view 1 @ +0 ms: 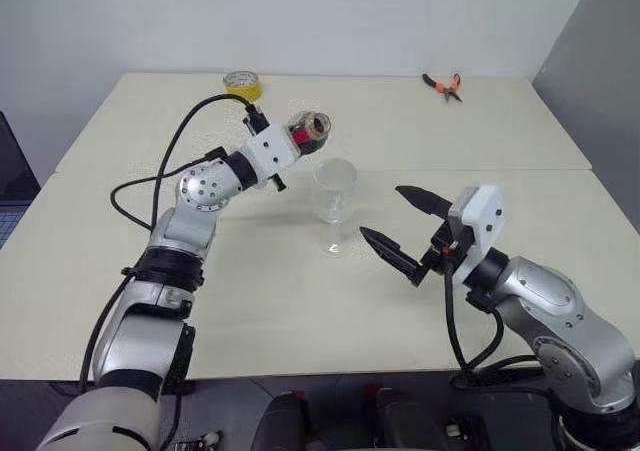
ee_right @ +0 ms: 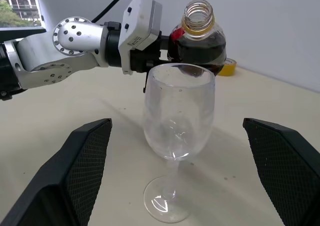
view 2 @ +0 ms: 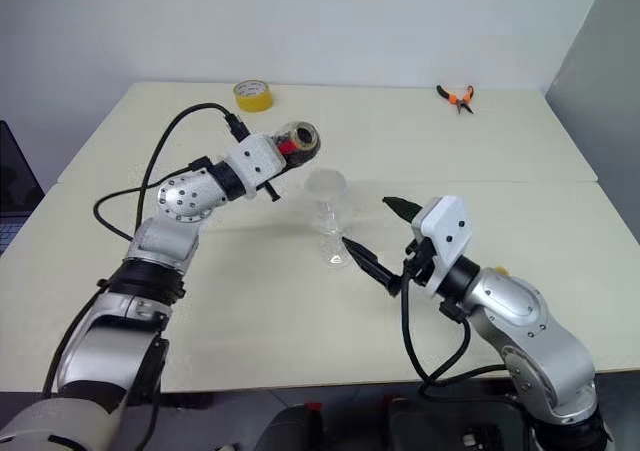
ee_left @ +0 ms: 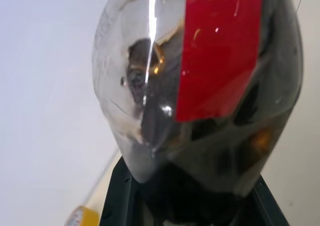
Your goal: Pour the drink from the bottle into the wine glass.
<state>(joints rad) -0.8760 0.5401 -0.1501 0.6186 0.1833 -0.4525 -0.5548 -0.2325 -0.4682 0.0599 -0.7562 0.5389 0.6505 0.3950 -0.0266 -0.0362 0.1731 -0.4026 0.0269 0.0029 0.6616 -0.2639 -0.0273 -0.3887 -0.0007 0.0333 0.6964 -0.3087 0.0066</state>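
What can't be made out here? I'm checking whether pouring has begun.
- Left wrist view: the bottle hides the wine glass and the jaws' tips.
- Right wrist view: the wine glass looks empty; no stream of drink shows, though a thin one could go unseen.
- Eye views: the bottle's mouth is too small to read.

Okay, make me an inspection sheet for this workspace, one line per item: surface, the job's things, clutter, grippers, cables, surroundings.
Surface: pale table, seam across its middle.
Job's things: bottle uncapped, nearly upright, mouth open beyond the wine glass; the drink dark, inside the bottle. Wine glass upright, looks empty.
Clutter: yellow tape roll and orange-handled pliers at the far edge.
Grippers: left gripper shut on the bottle; right gripper open, fingers either side of the glass, apart from it.
Cables: black cable looping over the left arm; another by the right wrist.
Surroundings: plain light wall.
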